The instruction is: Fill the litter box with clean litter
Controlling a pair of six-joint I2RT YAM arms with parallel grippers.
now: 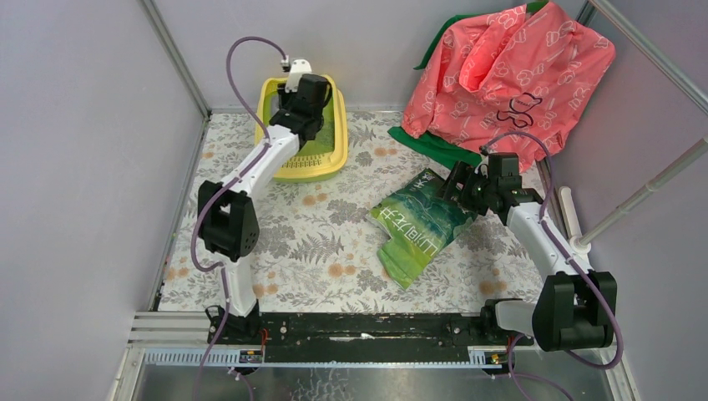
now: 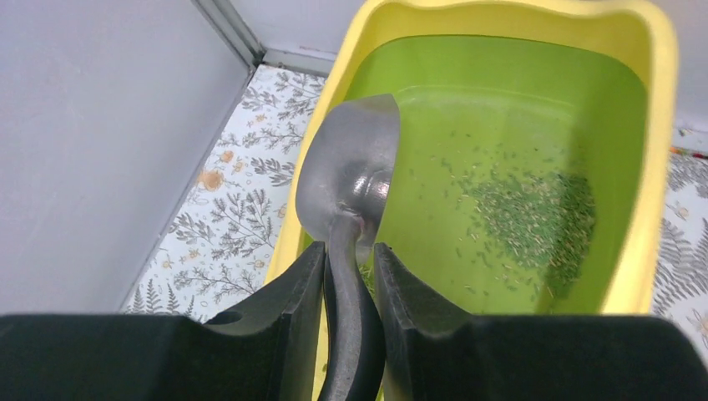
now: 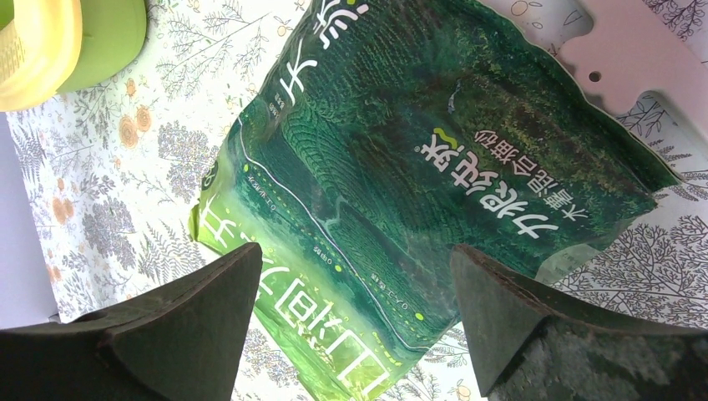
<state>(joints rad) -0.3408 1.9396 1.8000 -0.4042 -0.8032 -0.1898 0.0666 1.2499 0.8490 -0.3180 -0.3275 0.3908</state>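
Observation:
The yellow litter box stands at the table's back left; its green inside fills the left wrist view. A thin patch of green-grey clean litter lies on its floor toward the right wall. My left gripper hangs over the box, shut on the dark handle of a metal scoop. The scoop's bowl is tipped over the near-left rim and looks empty. My right gripper stands open above the glossy green bag, which lies flat mid-table, touching nothing.
A pink patterned cloth bag over a green one leans at the back right. Grey walls close in left, back and right. A white pole slants by the right arm. A pale pink flat piece lies beyond the bag.

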